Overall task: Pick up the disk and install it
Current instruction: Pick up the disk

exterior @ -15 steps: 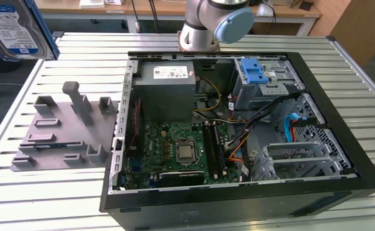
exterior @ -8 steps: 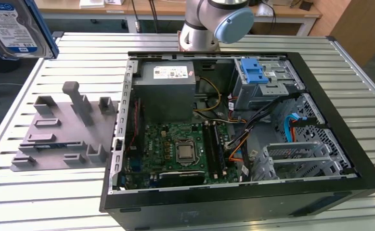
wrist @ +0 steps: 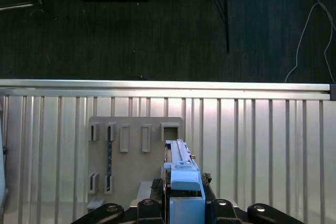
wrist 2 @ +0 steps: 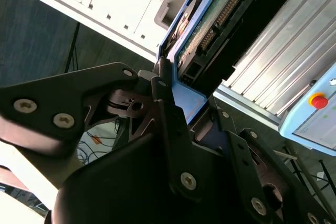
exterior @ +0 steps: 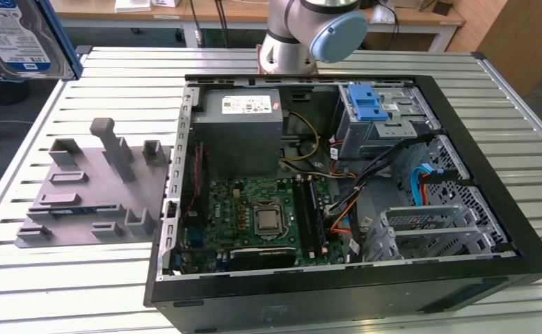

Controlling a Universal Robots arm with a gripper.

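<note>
Fingers [wrist 2: 165, 103] clenched on the disk [exterior: 15, 35] by its blue rail [wrist 2: 189, 100]; we note it high above the surface [exterior: 113, 76], well apart from the open case [exterior: 345, 296]. Risk: narrow edge grip, so it may pivot or slip.

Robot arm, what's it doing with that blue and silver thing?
The robot arm's gripper is holding the disk up in the air, with its fingers shut on the blue-railed sides. The disk hangs at the exterior view's left, away from the open computer case. A grey holder sits on the slatted table beside the case. The disk is not installed yet; the drive bay inside the case is far from it.
</note>
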